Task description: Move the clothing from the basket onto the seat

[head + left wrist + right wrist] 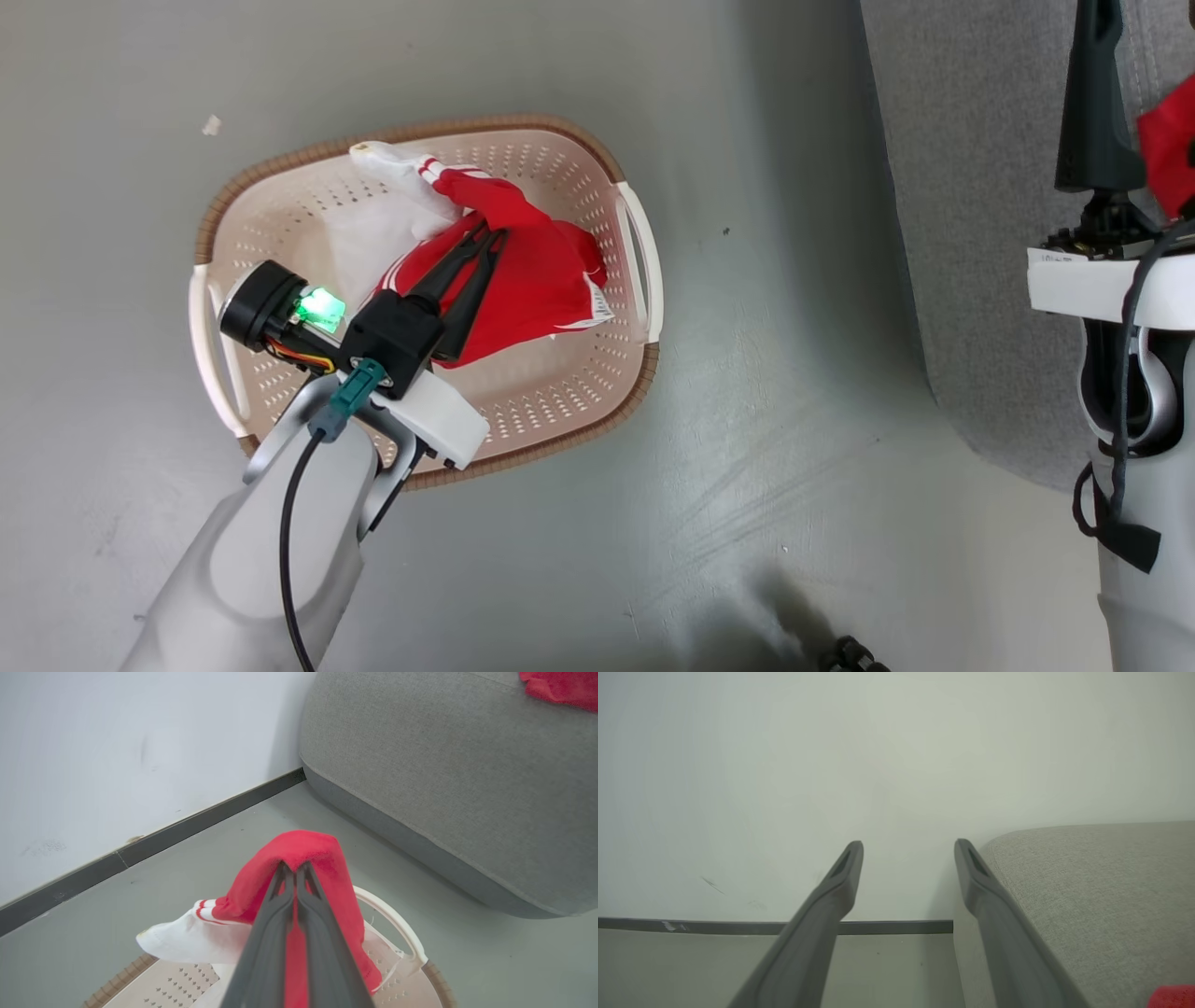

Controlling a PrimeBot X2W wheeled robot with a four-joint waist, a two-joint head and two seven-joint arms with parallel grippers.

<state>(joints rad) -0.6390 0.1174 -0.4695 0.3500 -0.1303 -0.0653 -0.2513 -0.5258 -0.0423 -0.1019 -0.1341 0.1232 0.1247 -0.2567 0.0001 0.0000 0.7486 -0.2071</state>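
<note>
The cream basket (569,392) with its brown rim sits on the grey floor left of centre. Inside it lies red clothing (532,280) with white stripes, a white panel and a small care tag. My left gripper (490,238) is shut on a fold of that red garment (299,851), which is pulled up above the basket (411,989). The grey seat (971,233) fills the right side; another red garment (1167,140) lies on it. My right gripper (908,847) stands open and holds nothing, beside the seat's edge (1087,886).
A pale wall with a dark baseboard (196,823) runs behind the basket and meets the seat (467,779). A small scrap (212,124) lies on the floor at upper left. Dark cable ends (854,658) show at the bottom edge.
</note>
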